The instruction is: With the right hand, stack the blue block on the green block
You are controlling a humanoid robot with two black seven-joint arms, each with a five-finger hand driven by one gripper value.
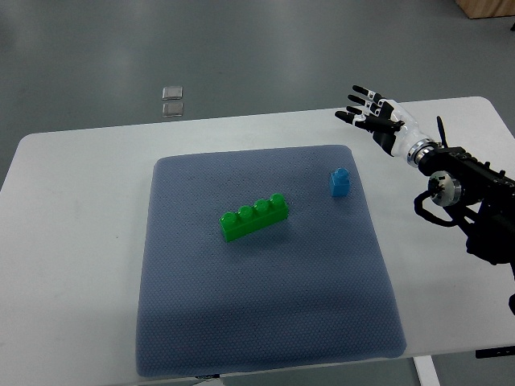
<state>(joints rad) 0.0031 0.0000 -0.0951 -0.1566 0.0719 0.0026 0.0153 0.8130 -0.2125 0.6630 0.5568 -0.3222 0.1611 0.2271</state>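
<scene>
A small blue block stands on the blue-grey mat, towards its right side. A long green block with a row of studs lies near the mat's middle, to the left of and a little below the blue block. My right hand comes in from the right edge and hovers over the white table beyond the mat's top right corner, above and to the right of the blue block. Its fingers are spread and it holds nothing. The left arm does not show.
The mat lies on a white table whose far edge runs along the top. Two small clear squares lie on the grey floor beyond the table. My right arm's black forearm hangs over the table's right edge.
</scene>
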